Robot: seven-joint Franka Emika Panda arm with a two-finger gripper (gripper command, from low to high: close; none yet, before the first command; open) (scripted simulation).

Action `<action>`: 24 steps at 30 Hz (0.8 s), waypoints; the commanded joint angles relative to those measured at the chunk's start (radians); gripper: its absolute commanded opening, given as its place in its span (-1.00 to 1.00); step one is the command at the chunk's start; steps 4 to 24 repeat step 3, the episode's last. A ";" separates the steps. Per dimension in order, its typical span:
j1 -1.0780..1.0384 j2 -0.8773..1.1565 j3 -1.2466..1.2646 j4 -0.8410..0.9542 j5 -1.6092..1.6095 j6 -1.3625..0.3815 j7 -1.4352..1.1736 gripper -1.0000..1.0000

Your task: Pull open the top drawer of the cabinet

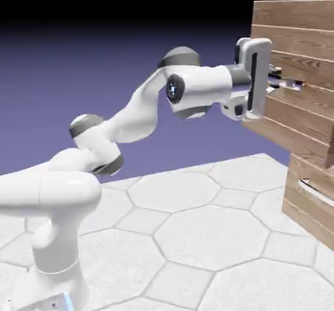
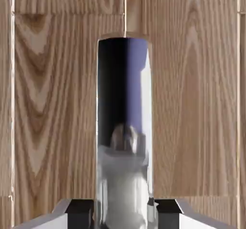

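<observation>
The cabinet of brown planks fills the exterior view's right side. Its top drawer juts a little further out toward the arm than the lower front. My gripper reaches level into that drawer front, at its handle. In the hand view the shiny metal handle runs up the middle of the wood grain, between my two dark fingertips. Both tips press against its sides, so the gripper is shut on the handle.
The lower drawer front with its pale handle slit sits below my hand. The white floor of octagon and square tiles spreads under the arm. My arm's base stands at the lower left.
</observation>
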 commanded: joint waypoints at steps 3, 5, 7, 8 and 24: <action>0.040 0.010 -0.027 -0.072 -0.033 -0.034 -0.010 1.00; 0.040 0.010 -0.027 -0.072 -0.033 -0.034 -0.010 1.00; 0.040 0.010 -0.027 -0.072 -0.033 -0.034 -0.010 1.00; 0.040 0.010 -0.027 -0.072 -0.033 -0.034 -0.010 1.00; 0.040 0.010 -0.027 -0.072 -0.033 -0.034 -0.010 1.00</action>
